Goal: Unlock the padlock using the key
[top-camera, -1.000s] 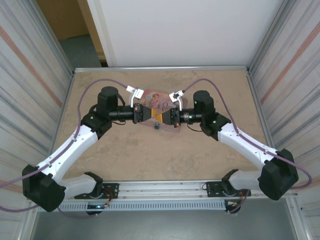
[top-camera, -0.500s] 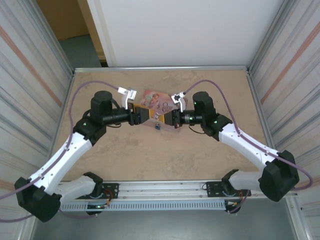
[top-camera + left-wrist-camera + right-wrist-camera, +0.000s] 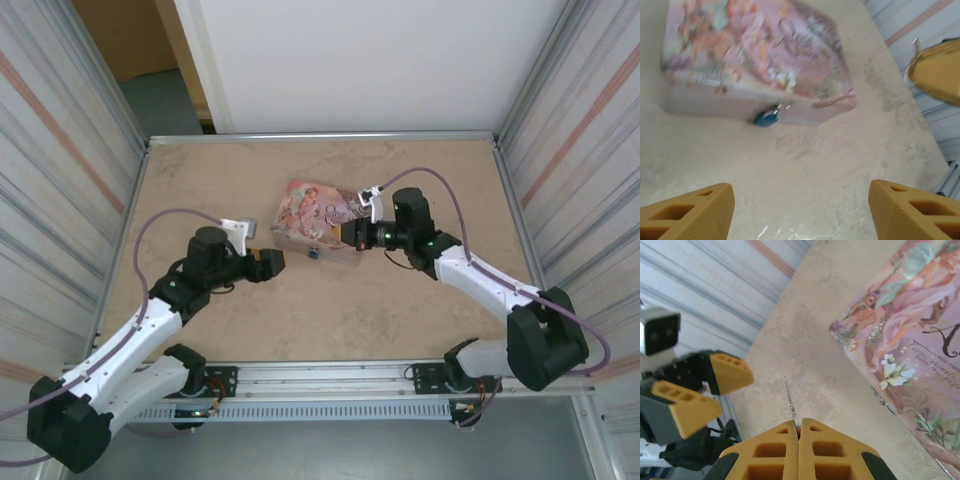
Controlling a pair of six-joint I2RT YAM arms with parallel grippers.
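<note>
The right gripper point(image 3: 799, 426) is pinching the key point(image 3: 790, 401) and should be lining its tip squarely with the padlock point(image 3: 766, 117) hanging at the front of the tin point(image 3: 750, 50), while the left gripper point(image 3: 802, 205) is hovering spread and empty.

I saw a smooth, printed tin point(image 3: 315, 210) and a matt, stone-mottled table point(image 3: 400, 305). The padlock point(image 3: 765, 118) looked smooth-coated, the key point(image 3: 789, 397) thin bare metal.

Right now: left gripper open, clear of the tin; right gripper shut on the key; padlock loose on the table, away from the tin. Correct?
One thing off: the padlock sits against the front wall of the tin, not away from it; see the left wrist view. Rest holds: left gripper open and clear, right gripper shut on the key.
</note>
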